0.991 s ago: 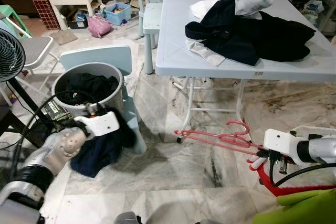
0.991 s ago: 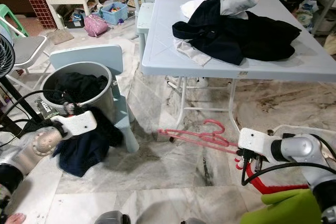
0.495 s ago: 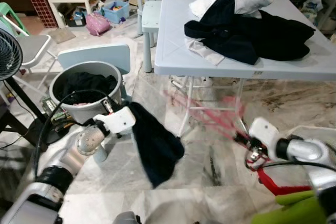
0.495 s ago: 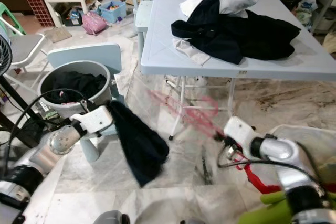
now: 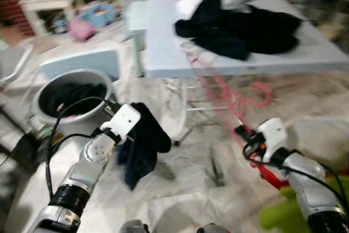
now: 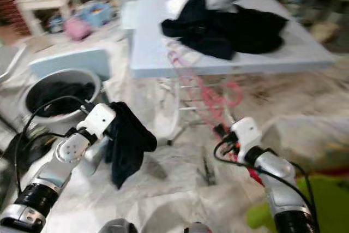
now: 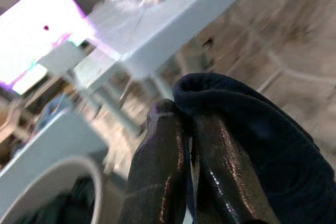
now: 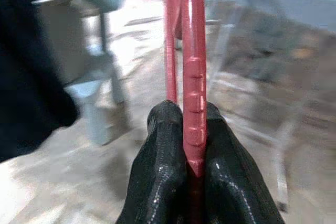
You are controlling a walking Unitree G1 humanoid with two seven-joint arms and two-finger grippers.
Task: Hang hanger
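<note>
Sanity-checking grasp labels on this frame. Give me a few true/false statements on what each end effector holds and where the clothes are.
1. The right end effector is shut on the pink hanger. True.
2. The left end effector is open. False: it is shut on the dark garment.
3. The dark garment lies on the floor. False: it hangs from the left end effector.
4. Dark clothes are piled on the table. True.
5. The grey bucket holds dark laundry. True.

Two silver, segmented arms end in white housings just behind each pincer. Black cables loop beside the left gripper (image 5: 135,117) and right gripper (image 5: 240,131) housings. Glossy black fingers (image 8: 163,182) are long and rounded.
</note>
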